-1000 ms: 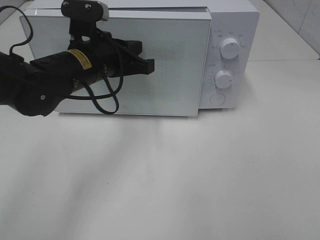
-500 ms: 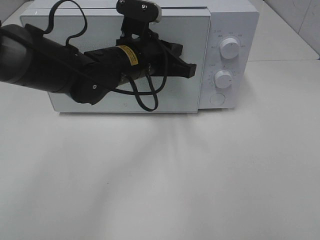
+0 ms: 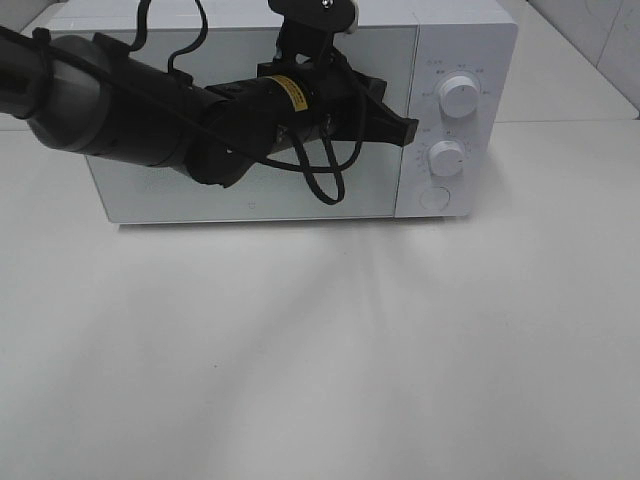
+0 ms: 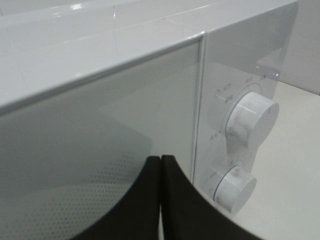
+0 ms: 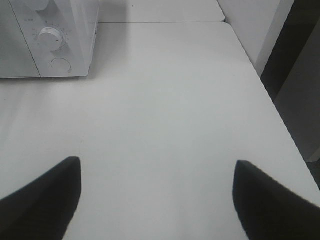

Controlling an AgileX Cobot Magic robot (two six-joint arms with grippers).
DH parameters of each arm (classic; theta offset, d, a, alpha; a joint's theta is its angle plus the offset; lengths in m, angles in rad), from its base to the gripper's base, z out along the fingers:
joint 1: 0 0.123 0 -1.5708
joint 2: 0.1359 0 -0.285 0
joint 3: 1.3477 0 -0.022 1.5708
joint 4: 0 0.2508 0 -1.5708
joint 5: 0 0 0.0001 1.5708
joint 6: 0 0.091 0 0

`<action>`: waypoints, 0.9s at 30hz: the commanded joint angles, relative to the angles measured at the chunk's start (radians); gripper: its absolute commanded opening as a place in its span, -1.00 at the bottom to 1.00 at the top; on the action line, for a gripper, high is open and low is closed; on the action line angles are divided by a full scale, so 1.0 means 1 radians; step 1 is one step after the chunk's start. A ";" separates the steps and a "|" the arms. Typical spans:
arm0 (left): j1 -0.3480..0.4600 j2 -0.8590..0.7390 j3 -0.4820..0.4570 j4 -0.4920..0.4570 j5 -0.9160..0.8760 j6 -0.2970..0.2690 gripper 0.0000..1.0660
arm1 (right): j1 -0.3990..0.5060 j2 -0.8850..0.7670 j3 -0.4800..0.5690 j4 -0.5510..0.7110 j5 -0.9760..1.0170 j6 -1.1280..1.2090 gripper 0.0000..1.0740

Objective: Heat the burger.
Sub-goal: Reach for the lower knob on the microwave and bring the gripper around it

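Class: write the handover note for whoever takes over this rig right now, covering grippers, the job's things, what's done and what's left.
Left gripper: shut, empty, at the right edge of the microwave door, beside the dials.
Right gripper: open, empty, above the table.
Burger: in no view; whether it is inside the microwave cannot be told.
Done: door is shut.
Left: probably turning the dials to start heating.

Legible text: none. Yellow label (image 3: 291, 93) on left arm (image 3: 120, 110): dark print, too small to read. Panel of microwave (image 3: 250, 195): faint marks around upper knob (image 3: 459, 96) and lower knob (image 3: 447, 158), blurred, unreadable
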 commanded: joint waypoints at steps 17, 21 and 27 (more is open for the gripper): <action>-0.117 -0.137 -0.024 -0.105 0.526 -0.013 0.33 | -0.004 -0.029 0.002 0.001 -0.014 -0.006 0.42; -0.126 -0.152 -0.025 -0.097 0.791 -0.010 0.53 | -0.004 -0.029 0.002 0.001 -0.014 -0.006 0.42; -0.126 -0.151 -0.025 -0.096 1.070 -0.009 0.52 | -0.004 -0.029 0.002 0.001 -0.014 -0.006 0.42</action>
